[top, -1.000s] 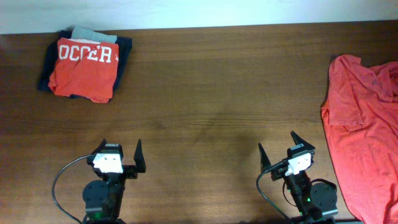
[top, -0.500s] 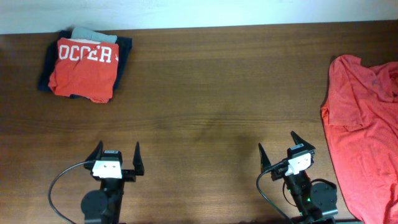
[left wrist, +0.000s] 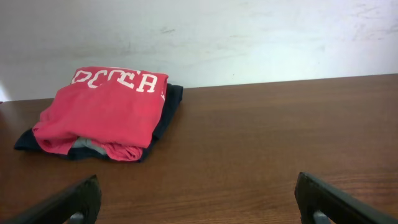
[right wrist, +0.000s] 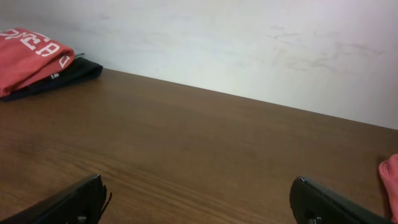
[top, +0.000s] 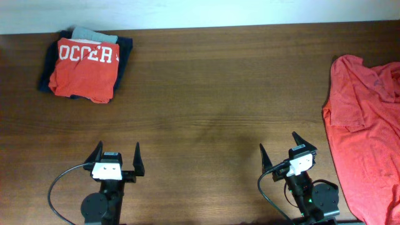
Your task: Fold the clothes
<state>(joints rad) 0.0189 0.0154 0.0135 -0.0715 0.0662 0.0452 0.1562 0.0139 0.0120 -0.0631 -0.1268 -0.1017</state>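
A folded orange-red T-shirt [top: 83,70] with white block letters lies on top of a pile at the far left; it also shows in the left wrist view [left wrist: 102,110] and the right wrist view [right wrist: 25,55]. An unfolded orange-red T-shirt [top: 365,125] lies spread at the right edge of the table; only a sliver of it shows in the right wrist view [right wrist: 390,177]. My left gripper [top: 117,152] is open and empty at the near left, also seen in its own view [left wrist: 199,199]. My right gripper [top: 279,144] is open and empty at the near right, also seen in its own view [right wrist: 196,199].
Under the folded shirt lie a dark navy garment [top: 125,53] and a grey one [top: 94,34]. The brown wooden table [top: 212,100] ends at a white wall [top: 187,12] at the back. The unfolded shirt hangs past the table's right edge.
My left gripper has drawn back a little toward the near edge and squared up. The right arm and both shirts have not moved.
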